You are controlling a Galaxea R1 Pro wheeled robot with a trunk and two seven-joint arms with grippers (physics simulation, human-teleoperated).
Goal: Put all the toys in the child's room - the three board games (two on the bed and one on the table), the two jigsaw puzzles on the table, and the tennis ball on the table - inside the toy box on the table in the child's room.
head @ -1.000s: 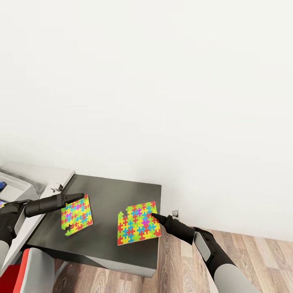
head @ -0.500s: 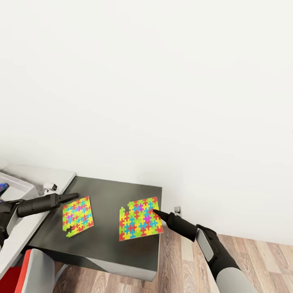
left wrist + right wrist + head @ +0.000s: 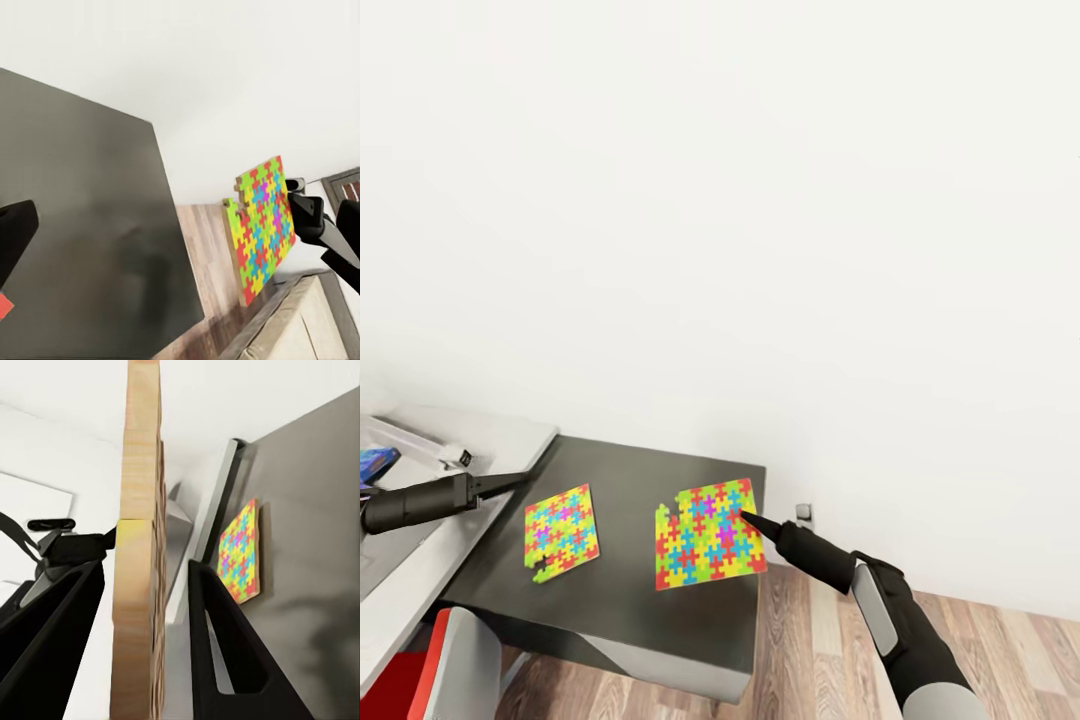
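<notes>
At the near edge of the head view, at about 7 o'clock, a red and grey chair (image 3: 430,670) is seen beside the table (image 3: 650,610), and wooden floor (image 3: 810,650) is seen at 5 o'clock. On the dark lower end of the table one jigsaw puzzle is found, and another is held up in the air. The right puzzle (image 3: 707,534) is gripped at its 3 o'clock edge by the right gripper (image 3: 748,519); in the right wrist view the slab (image 3: 139,540) is seen edge-on between the two black fingers (image 3: 217,652), and the jaws appear clamped on it. That slab is raised off the table. The left puzzle (image 3: 562,531) is seen lying flat on the dark top, well apart from the right one, at about 9 o'clock from it.

The left gripper (image 3: 510,481) is held at 10 o'clock from the left puzzle, near it but apart. Whether its jaws are apart or together cannot be told.

Farther left, on the pale grey table top, a corner of the grey toy box (image 3: 405,440) is seen at the 9 o'clock edge, with something blue (image 3: 375,464) inside it. A white wall (image 3: 760,220) is seen behind everything.
</notes>
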